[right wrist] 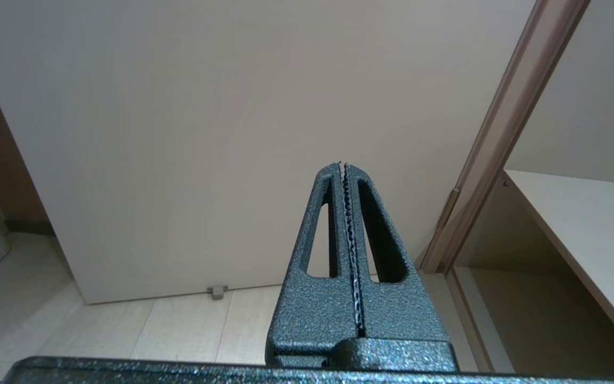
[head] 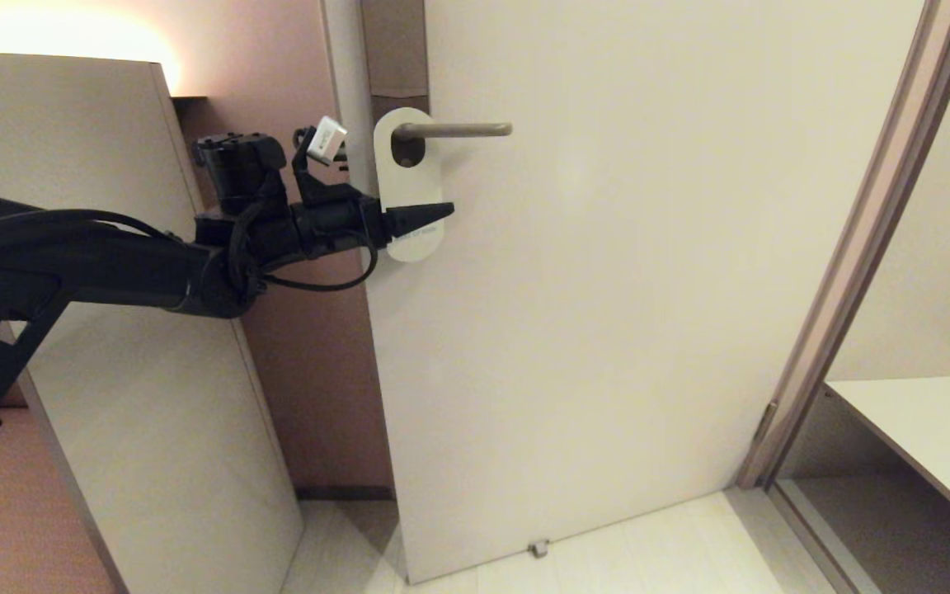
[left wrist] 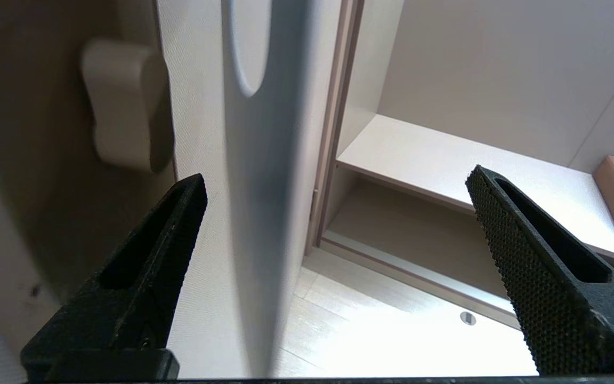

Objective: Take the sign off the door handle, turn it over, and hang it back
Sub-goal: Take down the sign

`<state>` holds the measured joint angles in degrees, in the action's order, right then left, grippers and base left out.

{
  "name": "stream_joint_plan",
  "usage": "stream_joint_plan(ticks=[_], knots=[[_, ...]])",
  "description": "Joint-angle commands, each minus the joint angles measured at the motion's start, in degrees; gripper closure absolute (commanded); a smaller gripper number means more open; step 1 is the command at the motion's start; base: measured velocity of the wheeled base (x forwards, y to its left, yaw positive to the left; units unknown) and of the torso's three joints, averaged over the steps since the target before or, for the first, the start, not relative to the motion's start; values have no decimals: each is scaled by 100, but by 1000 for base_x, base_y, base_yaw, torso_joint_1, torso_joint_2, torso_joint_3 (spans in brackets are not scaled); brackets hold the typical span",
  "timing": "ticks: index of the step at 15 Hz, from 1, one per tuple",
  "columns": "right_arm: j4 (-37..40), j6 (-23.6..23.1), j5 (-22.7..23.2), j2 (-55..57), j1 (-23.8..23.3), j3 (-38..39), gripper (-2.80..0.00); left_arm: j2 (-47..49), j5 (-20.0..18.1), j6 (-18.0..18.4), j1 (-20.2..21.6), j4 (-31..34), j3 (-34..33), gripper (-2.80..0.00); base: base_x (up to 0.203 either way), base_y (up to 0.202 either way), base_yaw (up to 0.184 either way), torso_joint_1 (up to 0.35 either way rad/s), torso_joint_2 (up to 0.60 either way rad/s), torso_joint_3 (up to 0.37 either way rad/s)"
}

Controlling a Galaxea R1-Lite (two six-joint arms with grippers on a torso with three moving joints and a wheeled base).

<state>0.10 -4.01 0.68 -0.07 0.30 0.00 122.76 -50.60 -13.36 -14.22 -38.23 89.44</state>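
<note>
The left gripper (head: 434, 216) is spread wide at the lower part of the sign (head: 409, 177), one finger on each side of the card and neither pressing it. The sign hangs on the door handle (head: 452, 129), standing off the door (head: 607, 330), at the gripper's 12 o'clock. Open floor (left wrist: 392, 325) lies beyond. The sign's print is unreadable. The right gripper (right wrist: 345, 170), parked low, is pressed together.
</note>
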Motion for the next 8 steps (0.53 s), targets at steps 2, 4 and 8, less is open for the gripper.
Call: stream_joint_plan(ticks=[2, 4, 8], knots=[[-1, -3, 2, 7, 5, 0, 0, -140, -29, -9, -38, -27, -6, -280, 0, 0, 0, 0, 0, 0], [-1, -3, 2, 7, 5, 0, 0, -241, -29, -1, -53, -26, -39, -280, 0, 0, 0, 0, 0, 0], [-1, -3, 2, 7, 5, 0, 0, -332, -29, 0, -81, -18, -41, -280, 0, 0, 0, 0, 0, 0]])
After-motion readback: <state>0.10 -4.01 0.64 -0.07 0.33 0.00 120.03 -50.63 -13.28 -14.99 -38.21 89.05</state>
